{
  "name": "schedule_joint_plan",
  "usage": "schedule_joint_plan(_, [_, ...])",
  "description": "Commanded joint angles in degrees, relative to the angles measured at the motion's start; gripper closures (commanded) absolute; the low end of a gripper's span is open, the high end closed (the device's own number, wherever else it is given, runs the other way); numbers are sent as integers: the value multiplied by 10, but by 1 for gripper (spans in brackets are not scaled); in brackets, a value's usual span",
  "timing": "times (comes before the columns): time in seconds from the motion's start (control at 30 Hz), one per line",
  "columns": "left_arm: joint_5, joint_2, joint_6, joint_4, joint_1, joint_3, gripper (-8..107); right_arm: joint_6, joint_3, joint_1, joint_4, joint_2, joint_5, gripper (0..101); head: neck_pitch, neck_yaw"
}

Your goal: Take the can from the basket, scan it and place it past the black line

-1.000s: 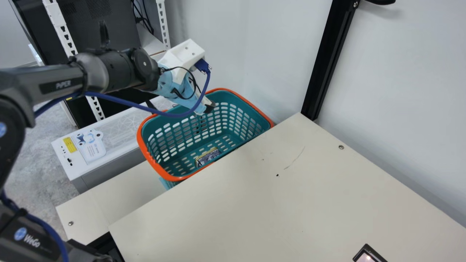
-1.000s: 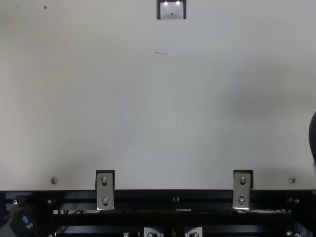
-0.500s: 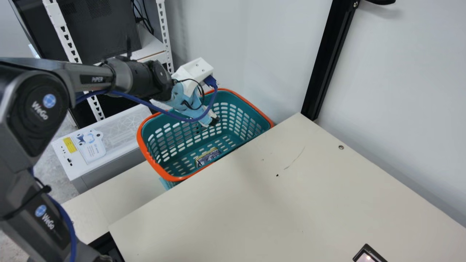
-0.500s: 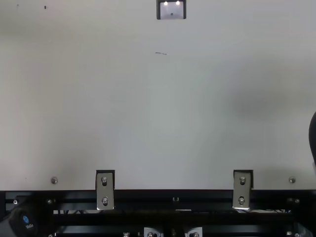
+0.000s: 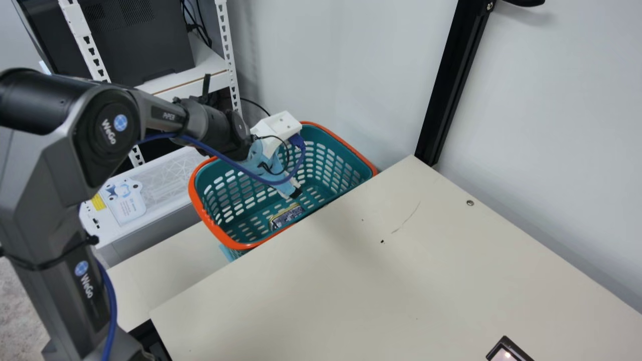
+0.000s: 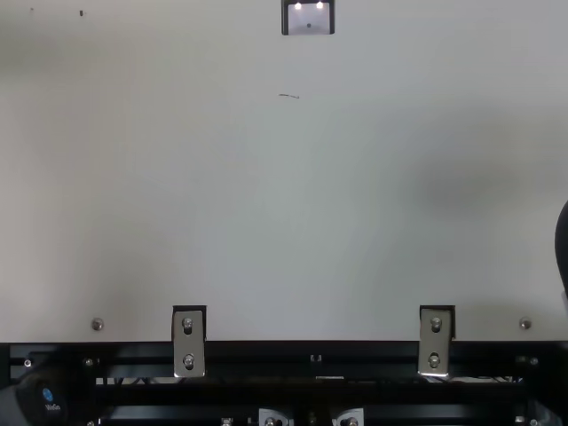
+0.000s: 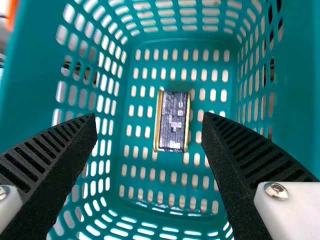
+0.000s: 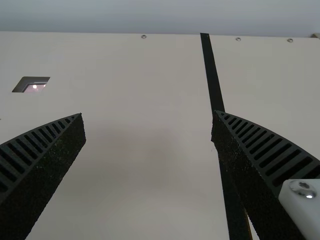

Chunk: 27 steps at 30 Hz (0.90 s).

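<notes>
The left end effector (image 5: 295,192) has dropped deeper into the basket (image 5: 192,191), left of centre in the main view, open above the can (image 7: 173,121) lying at the bottom; picking seems in hand, calling next for lowering astride it and closing.

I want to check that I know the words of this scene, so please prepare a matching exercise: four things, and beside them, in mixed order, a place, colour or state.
Things:
1. can
2. basket
3. left gripper
4. black line

Place, colour or state:
A. open, above the can
B. on the basket's floor
C. on the cream table
D. teal with an orange rim

Pairs: 1-B; 2-D; 3-A; 4-C
</notes>
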Motion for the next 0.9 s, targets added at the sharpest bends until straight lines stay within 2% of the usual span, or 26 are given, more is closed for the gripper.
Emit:
schedule_joint_plan(0.0, [-5, 14, -2, 5, -1, -3, 9, 0, 0, 0, 0, 0, 0, 0, -18, 21])
schedule_joint_plan(0.87, [-44, 176, -95, 105, -23, -88, 9, 0, 0, 0, 0, 0, 0, 0, -18, 21])
